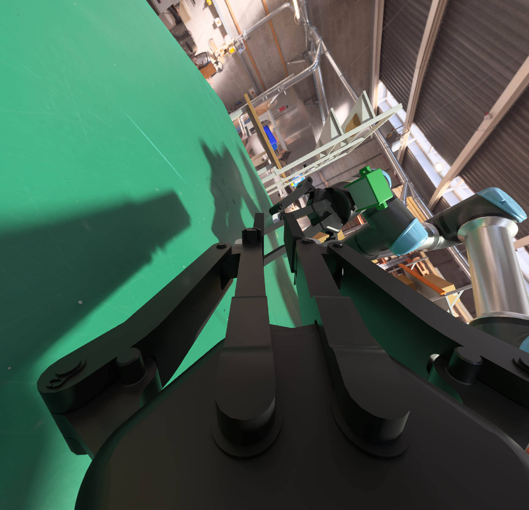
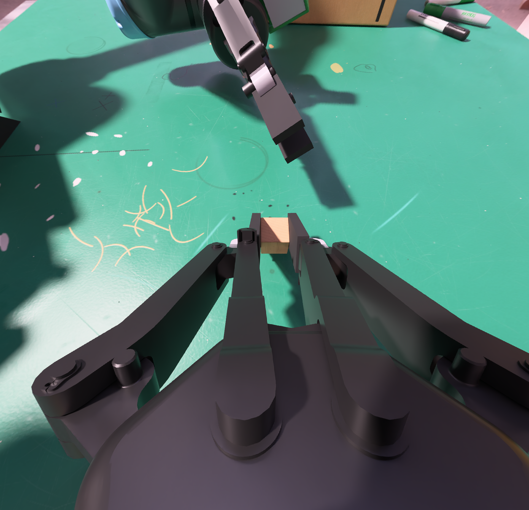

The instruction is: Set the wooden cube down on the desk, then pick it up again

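A small wooden cube (image 2: pixel 274 234) sits between the fingertips of my right gripper (image 2: pixel 274 224), which is shut on it low over the green desk (image 2: pixel 415 158). I cannot tell whether the cube touches the desk. My left gripper (image 1: pixel 274 224) hovers tilted over the desk (image 1: pixel 86 124); its jaws stand close together with a narrow gap and nothing between them. In the right wrist view the left gripper (image 2: pixel 294 146) hangs above the desk beyond the cube and apart from it. The right gripper (image 1: pixel 282 209) shows far off in the left wrist view; the cube is not visible there.
A tan box (image 2: pixel 346 6) stands at the desk's far edge behind the left arm (image 2: pixel 160 6). Three markers (image 2: pixel 446 18) lie at the far right corner. A dark object (image 2: pixel 5 129) pokes in at the left edge. Paint flecks and scribbles mark the desk.
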